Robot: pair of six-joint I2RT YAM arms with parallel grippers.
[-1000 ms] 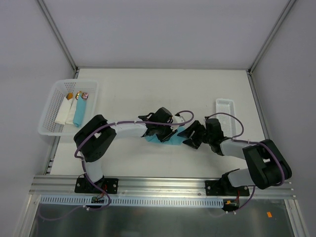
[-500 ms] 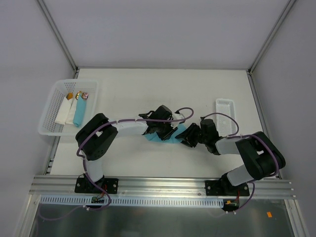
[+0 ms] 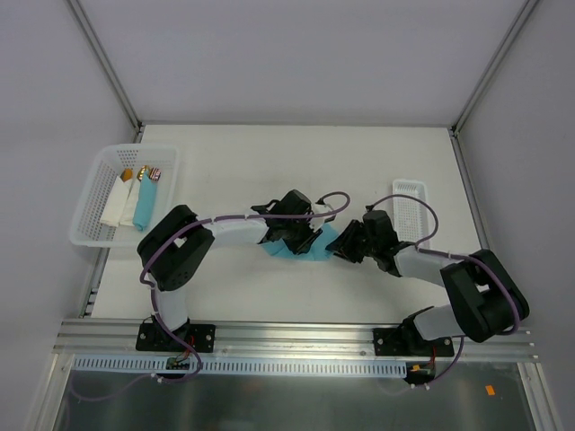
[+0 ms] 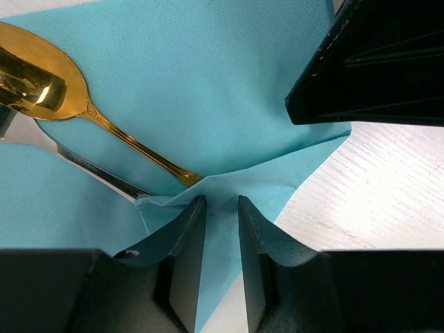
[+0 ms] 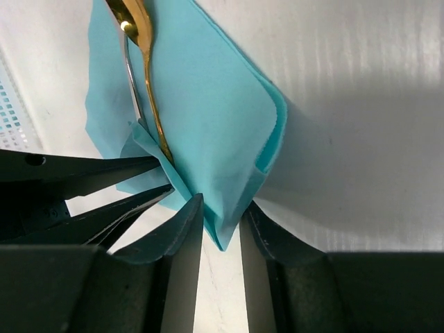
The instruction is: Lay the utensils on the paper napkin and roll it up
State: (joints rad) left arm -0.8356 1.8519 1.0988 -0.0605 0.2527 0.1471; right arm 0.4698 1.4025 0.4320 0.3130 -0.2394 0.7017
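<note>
Since a second ago, the right gripper (image 3: 349, 244) is found brought in against the right edge of the napkin (image 3: 286, 253), and its jaws are narrowed onto a folded corner. The left gripper (image 4: 222, 208) is seen clamped on a raised fold of the same sheet, mid-table (image 3: 269, 162). A gold spoon (image 4: 41, 83) and a silvery utensil (image 4: 97, 170) are noted lying on the napkin, with their handle ends tucked under that fold.

worktop (image 3: 269, 162): white | centre: turquoise paper napkin (image 3: 328, 237), partly lifted | left edge: white basket (image 3: 87, 211) | right: narrow white tray (image 3: 409, 190)
</note>
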